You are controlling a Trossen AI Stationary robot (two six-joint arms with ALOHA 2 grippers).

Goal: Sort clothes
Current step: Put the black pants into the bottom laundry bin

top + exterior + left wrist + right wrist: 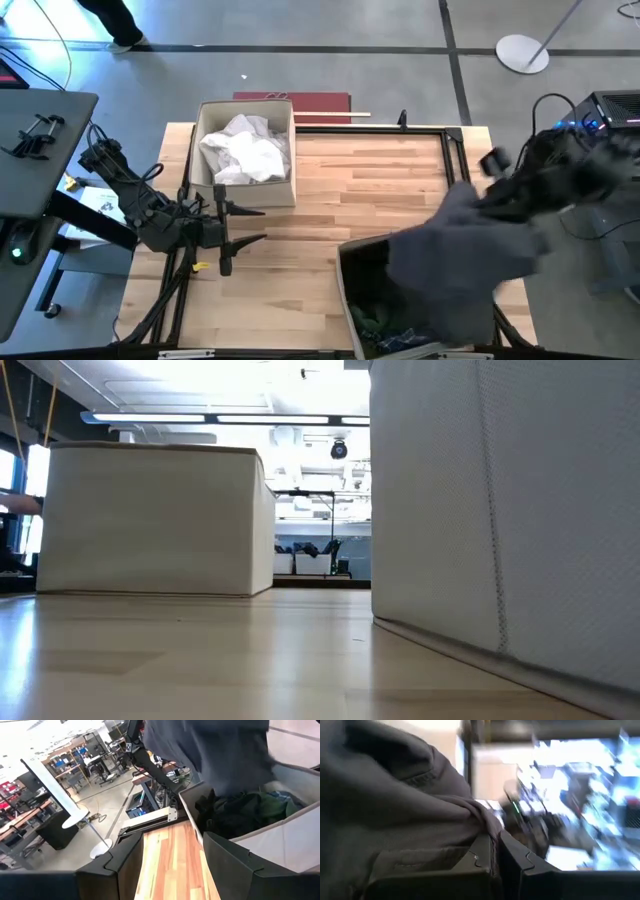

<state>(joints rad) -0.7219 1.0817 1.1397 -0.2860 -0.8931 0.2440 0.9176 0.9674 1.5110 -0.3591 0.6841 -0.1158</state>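
Note:
A dark grey garment (455,255) hangs from my right gripper (495,840) over the beige bin at the near right (345,285). That bin holds dark pieces, a dark green one (267,805) and a bit of blue-white plaid (405,335). White pale pieces (245,150) lie in the beige bin at the far left (205,150). My left gripper (245,225) is open and empty, level above the table's left part, pointing toward the right bin. My right gripper pinches a gathered fold of the grey garment (477,820) between its two shut fingers. How many layers, I cannot tell. The garment hangs slack below and beside the gripper, lifted over the near right bin and spreading wide across it (210,745).
Bare wooden tabletop (370,190) lies between the two bins. A black frame (455,140) runs along the table's far and right sides. In the low view the left bin's wall (150,520) and the right bin's wall (500,510) stand on the table.

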